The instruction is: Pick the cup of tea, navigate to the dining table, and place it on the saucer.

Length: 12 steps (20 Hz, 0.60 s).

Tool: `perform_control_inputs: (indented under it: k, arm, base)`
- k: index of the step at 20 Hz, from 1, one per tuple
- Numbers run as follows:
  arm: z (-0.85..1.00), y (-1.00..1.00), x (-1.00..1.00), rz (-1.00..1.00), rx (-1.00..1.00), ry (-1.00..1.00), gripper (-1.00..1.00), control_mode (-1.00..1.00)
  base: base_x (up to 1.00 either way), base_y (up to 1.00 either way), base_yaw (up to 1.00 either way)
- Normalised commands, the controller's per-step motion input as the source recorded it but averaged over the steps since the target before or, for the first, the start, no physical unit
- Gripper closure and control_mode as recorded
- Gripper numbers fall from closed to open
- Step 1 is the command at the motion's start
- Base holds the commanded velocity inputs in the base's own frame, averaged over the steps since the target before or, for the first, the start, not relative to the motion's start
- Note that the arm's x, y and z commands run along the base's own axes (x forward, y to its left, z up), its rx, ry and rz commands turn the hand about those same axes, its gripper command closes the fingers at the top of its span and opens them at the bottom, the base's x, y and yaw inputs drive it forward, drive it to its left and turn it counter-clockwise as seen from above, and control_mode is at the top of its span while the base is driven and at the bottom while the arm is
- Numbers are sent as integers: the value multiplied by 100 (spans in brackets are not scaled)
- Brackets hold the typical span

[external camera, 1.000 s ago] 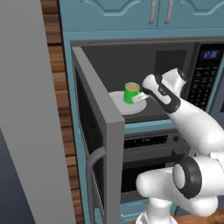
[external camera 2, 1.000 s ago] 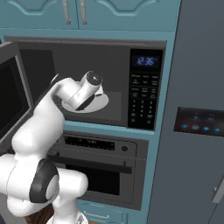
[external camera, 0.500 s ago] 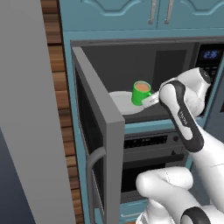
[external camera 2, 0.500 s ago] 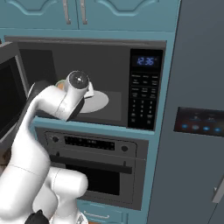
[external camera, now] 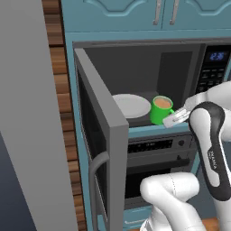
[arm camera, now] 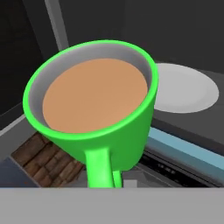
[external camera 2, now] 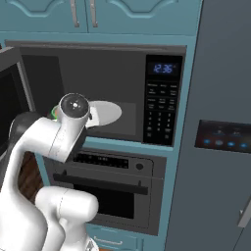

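Green cup of tea (external camera: 161, 109) full of brown liquid, at front edge of open microwave (external camera: 135, 72), right of white plate (external camera: 131, 105). Hand (external camera: 173, 119) clamped on cup handle.

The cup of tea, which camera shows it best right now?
The hand view: the cup of tea fills the frame, with brown tea, green rim and handle all plain. The left base view shows it small but whole, at the open microwave's front edge, beside the end effector. In the right base view the arm hides nearly all of it.
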Motion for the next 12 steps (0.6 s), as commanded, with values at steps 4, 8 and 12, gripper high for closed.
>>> perform_control_inputs:
  k: [4, 8, 12]
  arm:
    - [40, -9, -48, -12, 0, 2, 100, -100]
    - [55, -3, -35, -4, 0, 0, 100, -100]
    - [0, 0, 0, 0, 0, 0, 100, -100]
  base:
    - [0, 0, 0]
    - [0, 0, 0]
    - [0, 0, 0]
